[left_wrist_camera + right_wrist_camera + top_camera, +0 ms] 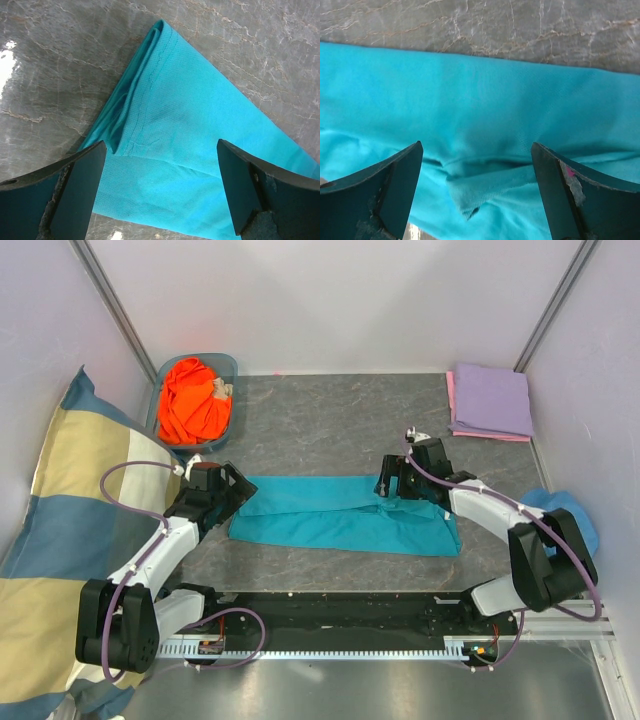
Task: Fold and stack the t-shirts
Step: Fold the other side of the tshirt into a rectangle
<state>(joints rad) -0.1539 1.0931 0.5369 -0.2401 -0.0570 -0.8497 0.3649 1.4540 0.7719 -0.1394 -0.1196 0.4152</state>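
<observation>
1. A plain teal t-shirt [345,515].
2. A bright orange t-shirt [190,400].
3. A lavender t-shirt [490,400] and a pink t-shirt [490,436], both plain.
4. The pillow [70,520]: yellow, blue, white checks.
5. The tabletop [330,420]: grey, pale marble veins.

Matt knit teal t-shirt [200,150] on glossy marbled table [60,60].

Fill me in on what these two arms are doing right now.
The teal t-shirt lies on the table, folded into a long strip. The left gripper hangs open over its left end and the right gripper open over its right half; neither grips it. The orange t-shirt sits crumpled in a bin, and the lavender t-shirt lies folded on the pink t-shirt.
</observation>
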